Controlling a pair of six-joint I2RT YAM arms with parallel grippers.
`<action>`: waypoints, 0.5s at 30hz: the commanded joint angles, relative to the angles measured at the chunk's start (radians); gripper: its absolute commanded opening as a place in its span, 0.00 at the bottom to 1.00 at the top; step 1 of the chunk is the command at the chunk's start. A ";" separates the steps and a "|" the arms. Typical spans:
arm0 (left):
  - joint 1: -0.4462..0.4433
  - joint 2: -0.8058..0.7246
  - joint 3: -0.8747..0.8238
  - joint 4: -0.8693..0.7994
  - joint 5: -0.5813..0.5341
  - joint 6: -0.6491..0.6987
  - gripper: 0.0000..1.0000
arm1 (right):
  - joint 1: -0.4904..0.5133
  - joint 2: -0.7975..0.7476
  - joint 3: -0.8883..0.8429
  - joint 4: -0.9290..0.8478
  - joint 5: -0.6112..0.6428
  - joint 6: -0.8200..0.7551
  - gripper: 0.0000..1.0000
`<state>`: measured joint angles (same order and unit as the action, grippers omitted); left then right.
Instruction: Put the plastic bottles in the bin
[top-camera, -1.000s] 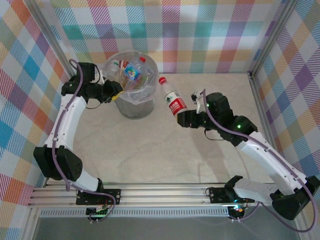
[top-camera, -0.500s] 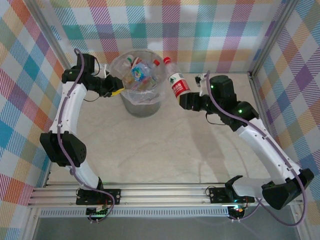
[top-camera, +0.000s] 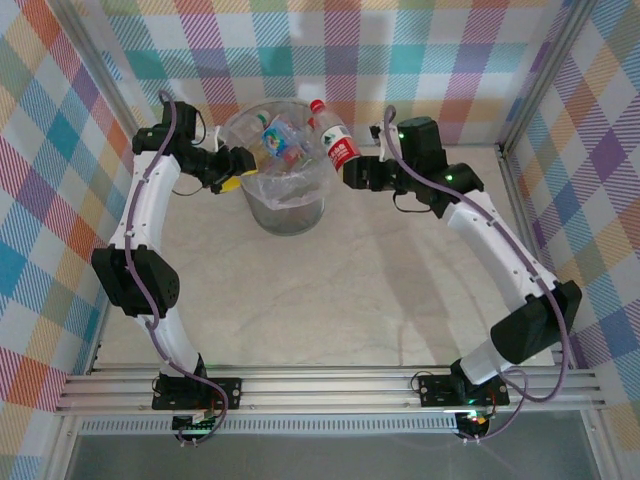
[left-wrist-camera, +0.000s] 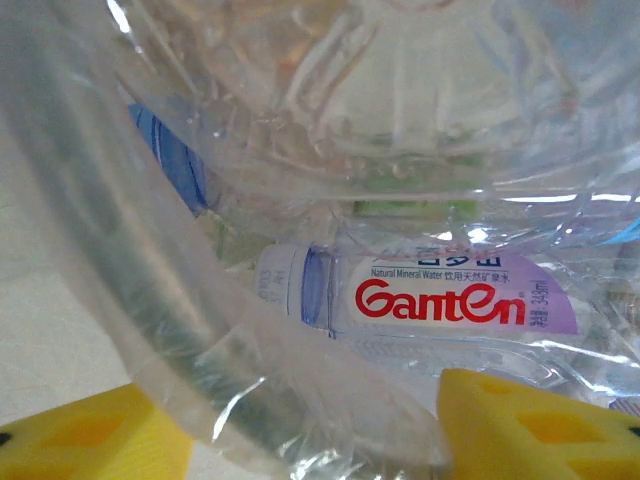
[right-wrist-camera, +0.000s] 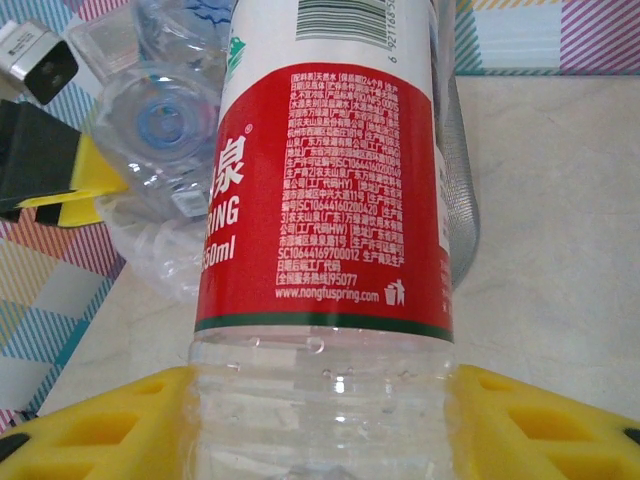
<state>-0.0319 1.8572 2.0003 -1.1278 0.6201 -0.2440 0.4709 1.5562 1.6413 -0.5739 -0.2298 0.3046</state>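
The bin, a translucent grey bucket with a clear bag liner, stands at the back left and holds several plastic bottles. My right gripper is shut on the clear base of a red-labelled bottle, which tilts with its red cap over the bin's right rim. In the right wrist view the yellow pads press both sides of this bottle. My left gripper sits at the bin's left rim. Its fingers stand apart, open, with rim and liner between them. A Ganten bottle lies inside.
Plaid walls and metal posts close in the table on three sides, and the bin stands close to the back wall. Bare tabletop stretches from the bin to the arm bases. My left gripper's finger shows across the bin.
My right arm has carried the red-labelled bottle toward the back wall, to the bin's right rim. The left gripper's jaws have opened at the left rim.
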 joint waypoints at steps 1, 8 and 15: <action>-0.001 -0.029 0.021 -0.024 0.012 -0.005 0.75 | -0.005 0.035 0.057 0.041 -0.046 -0.014 0.58; 0.000 -0.116 0.014 0.009 0.014 -0.029 1.00 | -0.005 0.139 0.158 0.038 -0.084 -0.007 0.58; -0.003 -0.293 -0.150 0.150 0.035 -0.073 1.00 | -0.003 0.248 0.266 0.032 -0.134 0.019 0.58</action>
<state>-0.0319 1.6531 1.9198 -1.0496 0.6304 -0.2859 0.4706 1.7714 1.8549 -0.5613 -0.3130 0.3096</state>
